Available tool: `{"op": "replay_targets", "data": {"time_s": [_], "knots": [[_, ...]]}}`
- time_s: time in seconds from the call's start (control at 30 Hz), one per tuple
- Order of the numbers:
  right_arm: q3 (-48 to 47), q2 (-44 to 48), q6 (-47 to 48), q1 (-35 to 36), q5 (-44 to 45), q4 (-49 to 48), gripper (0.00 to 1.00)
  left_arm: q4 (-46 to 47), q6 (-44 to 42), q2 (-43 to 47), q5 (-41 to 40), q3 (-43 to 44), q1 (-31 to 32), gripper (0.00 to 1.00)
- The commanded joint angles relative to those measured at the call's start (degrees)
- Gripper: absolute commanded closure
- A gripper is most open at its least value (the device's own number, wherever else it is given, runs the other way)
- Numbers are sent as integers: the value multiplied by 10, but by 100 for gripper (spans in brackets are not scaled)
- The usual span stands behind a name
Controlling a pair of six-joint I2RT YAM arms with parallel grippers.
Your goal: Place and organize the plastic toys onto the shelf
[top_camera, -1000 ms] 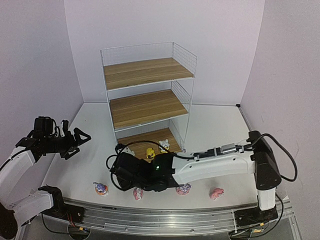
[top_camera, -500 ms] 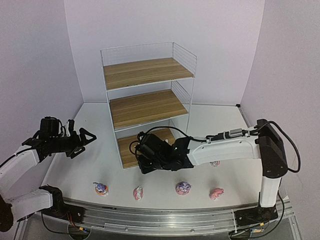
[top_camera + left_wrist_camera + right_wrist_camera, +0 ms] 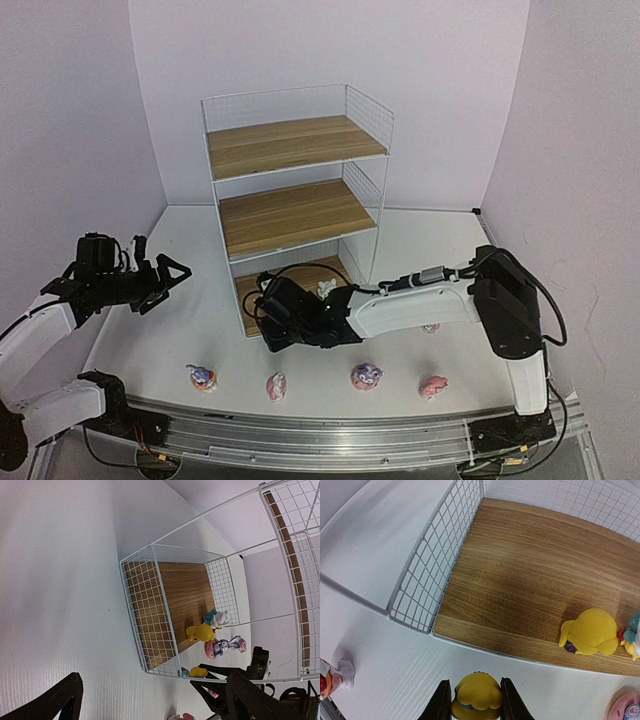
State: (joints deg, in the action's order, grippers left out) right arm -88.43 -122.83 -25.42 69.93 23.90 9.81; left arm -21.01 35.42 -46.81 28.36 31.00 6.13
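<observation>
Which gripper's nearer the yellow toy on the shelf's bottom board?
Right. The right gripper sits just before that yellow toy, gripping a second yellow toy; left gripper hangs open, left of the shelf.

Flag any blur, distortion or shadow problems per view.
Top external: sharp, evenly lit, walls bow at edges, bottom tier of the white wire-grid, wood-board shelf shaded. Left wrist: sharp, shelf wires curve, own fingers dark silhouettes. Right wrist: sharp; small yellow plastic figurine hugs bottom edge.

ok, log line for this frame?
right gripper: shut on yellow toy, in front of bottom board | left gripper: open, left of shelf | on board: second yellow toy
</observation>
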Motion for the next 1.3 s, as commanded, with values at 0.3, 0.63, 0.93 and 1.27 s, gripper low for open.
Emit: {"op": "replay_targets", "data": {"time_s": [0.3,0.63,0.93,1.27], "knots": [[-48,-34,19,-21,7,-54,90,10,-13,10,12,-3,2,0],[-59,-47,20,-33,9,-61,88,15,-19,1,15,-2,3,0],[-69,-62,27,-39,-10,-69,88,17,-19,-1,14,-3,3,0],[-81,-72,35,-40,-4,-76,86,16,-19,0,14,-2,3,0]]}}
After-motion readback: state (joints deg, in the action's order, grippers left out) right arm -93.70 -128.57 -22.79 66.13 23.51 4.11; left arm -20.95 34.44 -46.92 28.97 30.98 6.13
